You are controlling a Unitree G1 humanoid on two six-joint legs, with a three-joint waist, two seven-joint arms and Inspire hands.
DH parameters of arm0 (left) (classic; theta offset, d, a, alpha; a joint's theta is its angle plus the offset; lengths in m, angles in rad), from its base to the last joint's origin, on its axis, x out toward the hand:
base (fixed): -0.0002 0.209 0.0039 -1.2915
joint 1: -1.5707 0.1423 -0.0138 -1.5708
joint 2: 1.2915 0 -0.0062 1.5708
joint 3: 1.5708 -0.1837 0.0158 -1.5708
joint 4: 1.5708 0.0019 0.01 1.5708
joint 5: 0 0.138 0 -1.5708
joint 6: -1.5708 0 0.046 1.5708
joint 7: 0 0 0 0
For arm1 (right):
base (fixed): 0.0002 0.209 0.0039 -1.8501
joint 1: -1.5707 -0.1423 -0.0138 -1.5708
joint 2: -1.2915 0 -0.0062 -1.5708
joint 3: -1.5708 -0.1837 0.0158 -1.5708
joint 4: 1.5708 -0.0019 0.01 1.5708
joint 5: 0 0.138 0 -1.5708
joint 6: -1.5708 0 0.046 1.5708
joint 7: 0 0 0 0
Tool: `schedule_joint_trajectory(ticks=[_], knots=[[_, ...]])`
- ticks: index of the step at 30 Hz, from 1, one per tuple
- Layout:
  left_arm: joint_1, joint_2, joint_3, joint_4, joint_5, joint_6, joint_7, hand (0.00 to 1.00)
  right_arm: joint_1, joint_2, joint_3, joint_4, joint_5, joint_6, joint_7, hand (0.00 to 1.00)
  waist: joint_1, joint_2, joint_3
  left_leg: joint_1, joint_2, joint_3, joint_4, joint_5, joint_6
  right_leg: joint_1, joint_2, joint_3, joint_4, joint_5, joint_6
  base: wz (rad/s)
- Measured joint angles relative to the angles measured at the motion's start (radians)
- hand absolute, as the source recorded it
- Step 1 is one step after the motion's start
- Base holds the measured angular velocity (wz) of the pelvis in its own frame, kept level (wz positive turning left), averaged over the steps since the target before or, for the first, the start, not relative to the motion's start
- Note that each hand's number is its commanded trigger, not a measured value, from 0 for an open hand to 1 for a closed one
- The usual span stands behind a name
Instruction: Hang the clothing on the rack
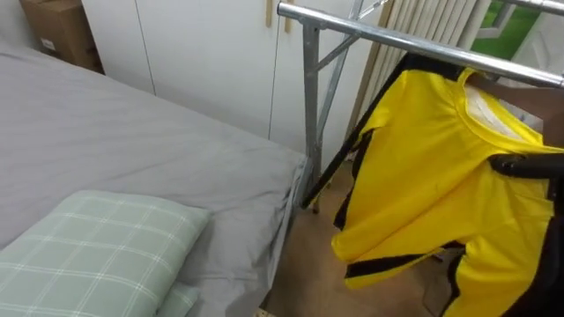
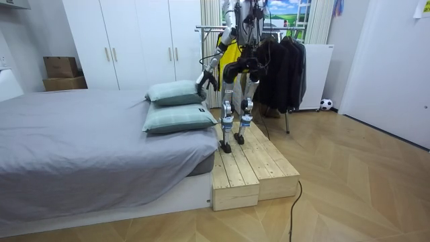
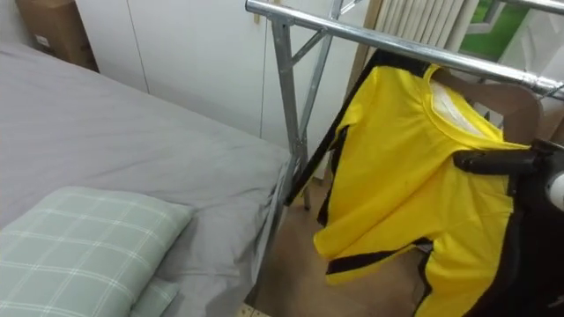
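**Yellow shirt up at the rail**

Right hand (image 1: 524,165) across the chest of the shirt (image 1: 423,167), dark against the yellow at the view's right edge. Cannot tell whether clamped on the cloth or merely laid against it. Left hand (image 2: 205,81) low near the pillows (image 2: 175,94), seen from across the room; grip open and empty.

Shirt high under the rail (image 1: 397,37), collar uppermost, hem drooping free above the floor. Cannot tell whether yet hooked on. Judged light, soft and slippery, apt to slide off: best taken at the collar or shoulder seams, never by the loose hem.

Beyond, post (image 1: 311,114) just beside the bed (image 1: 132,150), white wardrobe (image 1: 203,53) behind, box (image 1: 57,31) in the far corner. Stance on a wooden platform (image 2: 248,168) between bed and rack, dark clothes (image 2: 282,67) already hanging.
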Motion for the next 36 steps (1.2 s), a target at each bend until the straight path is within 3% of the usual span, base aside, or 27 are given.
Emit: schedule_joint_trajectory(ticks=[5,11,15,20,31,36], knots=[[0.007,0.000,0.000,-0.001,-0.027,0.007,0.001,0.00,0.017,0.006,0.015,0.001,0.008,0.014,0.075,1.00,-0.002,-0.007,0.0027,0.023,-0.001,0.002,-0.014,0.000,0.005,0.017,0.000,0.001,-0.009,0.001,0.003,0.01],[0.008,0.001,0.002,-0.009,-0.026,0.027,0.016,0.00,0.034,0.018,0.015,-0.001,0.009,0.018,0.116,1.00,-0.006,-0.032,0.0130,0.033,-0.001,0.012,-0.030,0.000,0.007,0.019,0.001,0.012,-0.009,0.000,0.003,-0.05],[0.010,0.001,0.010,-0.079,-0.030,0.062,0.016,0.00,0.038,0.031,0.015,0.002,0.005,0.023,0.138,1.00,-0.010,-0.049,0.0121,0.014,-0.001,0.011,-0.022,0.000,0.007,0.003,0.000,0.011,-0.007,0.001,0.003,0.00],[0.009,0.001,0.010,-0.111,-0.035,0.063,0.016,0.00,0.058,0.049,0.015,0.002,-0.001,0.028,0.175,1.00,-0.007,-0.060,0.0130,0.004,-0.001,0.010,-0.017,0.000,0.007,-0.003,0.000,0.010,-0.007,0.001,0.004,0.00],[0.007,0.001,0.005,-0.142,-0.058,0.075,0.015,0.00,0.115,0.057,0.015,0.002,-0.008,0.067,0.236,1.00,-0.004,-0.060,0.0166,-0.007,-0.002,0.014,-0.005,-0.004,0.013,-0.010,0.000,0.014,-0.006,0.005,0.009,0.00],[0.003,0.001,0.000,-0.179,-0.070,0.082,0.007,0.00,0.116,0.078,0.015,0.005,-0.101,0.068,0.241,1.00,-0.004,-0.055,0.0202,-0.033,-0.005,0.012,0.006,-0.005,0.014,-0.030,-0.003,0.013,-0.006,0.010,0.017,0.00]])
